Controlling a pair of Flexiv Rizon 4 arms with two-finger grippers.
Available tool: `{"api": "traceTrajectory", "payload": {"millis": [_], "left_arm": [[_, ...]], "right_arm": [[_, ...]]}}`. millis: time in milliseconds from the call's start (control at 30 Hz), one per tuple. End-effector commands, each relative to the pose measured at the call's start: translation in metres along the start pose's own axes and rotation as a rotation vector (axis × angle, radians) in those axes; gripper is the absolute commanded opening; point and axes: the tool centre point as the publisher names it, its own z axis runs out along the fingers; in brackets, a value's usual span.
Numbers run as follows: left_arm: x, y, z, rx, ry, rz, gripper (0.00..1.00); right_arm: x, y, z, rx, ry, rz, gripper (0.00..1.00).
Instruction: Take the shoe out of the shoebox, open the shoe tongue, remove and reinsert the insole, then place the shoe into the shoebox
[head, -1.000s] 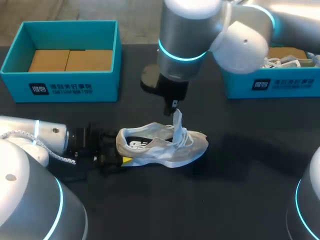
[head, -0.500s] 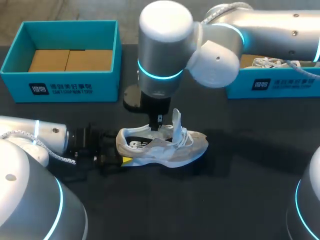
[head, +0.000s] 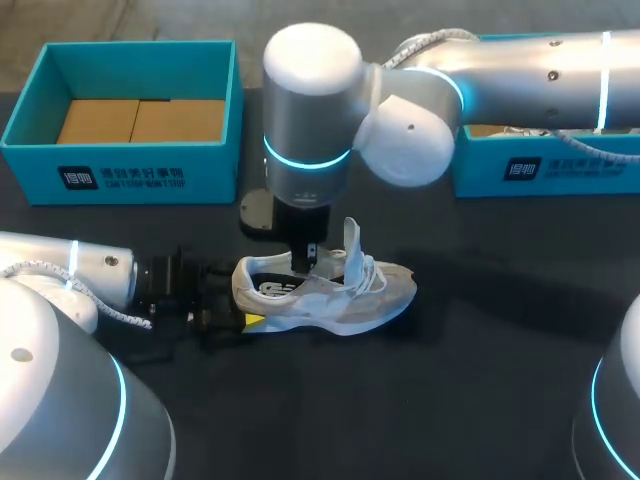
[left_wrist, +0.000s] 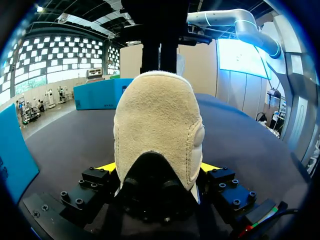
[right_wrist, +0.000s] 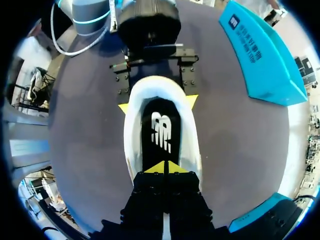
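A pale grey shoe (head: 340, 295) lies on its sole on the dark table, toe to the right, with its tongue (head: 353, 243) standing upright. My left gripper (head: 236, 312) comes in low from the left, and its wide-set fingers press the heel (left_wrist: 157, 130) from both sides. My right gripper (head: 305, 255) hangs straight down over the shoe's mouth. Its yellow tips (right_wrist: 164, 167) are shut together just above the black insole (right_wrist: 161, 131) with nothing between them. In the right wrist view the left gripper (right_wrist: 157, 104) flanks the heel.
A teal shoebox (head: 120, 165) with brown cardboard inside stands at the back left. A second teal box (head: 545, 170) holding white items sits at the back right, partly behind my right arm. Bare dark table lies in front of the shoe.
My right gripper has moved left, away from the top of the tongue, and dropped towards the shoe's opening. The tongue stays upright. The left gripper and shoe have not moved.
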Motion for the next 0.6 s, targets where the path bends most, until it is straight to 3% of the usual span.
{"api": "traceTrajectory", "payload": {"millis": [33,500,533,567,600], "left_arm": [[0.001,0.0,-0.001,-0.001,-0.003,0.001,0.0],[0.001,0.0,-0.001,-0.001,-0.003,0.001,0.0],[0.001,0.0,-0.001,-0.001,-0.003,0.001,0.0],[0.001,0.0,-0.001,-0.001,-0.003,0.001,0.0],[0.001,0.0,-0.001,-0.001,-0.003,0.001,0.0]], "right_arm": [[0.004,0.002,0.015,0.025,0.01,0.012,0.0],[-0.001,-0.012,0.029,-0.01,-0.025,0.167,0.0],[-0.001,-0.012,0.028,-0.013,-0.028,0.169,0.07],[-0.001,-0.012,0.028,-0.014,-0.029,0.171,0.21],[-0.002,-0.012,0.028,-0.014,-0.03,0.172,0.25]]}}
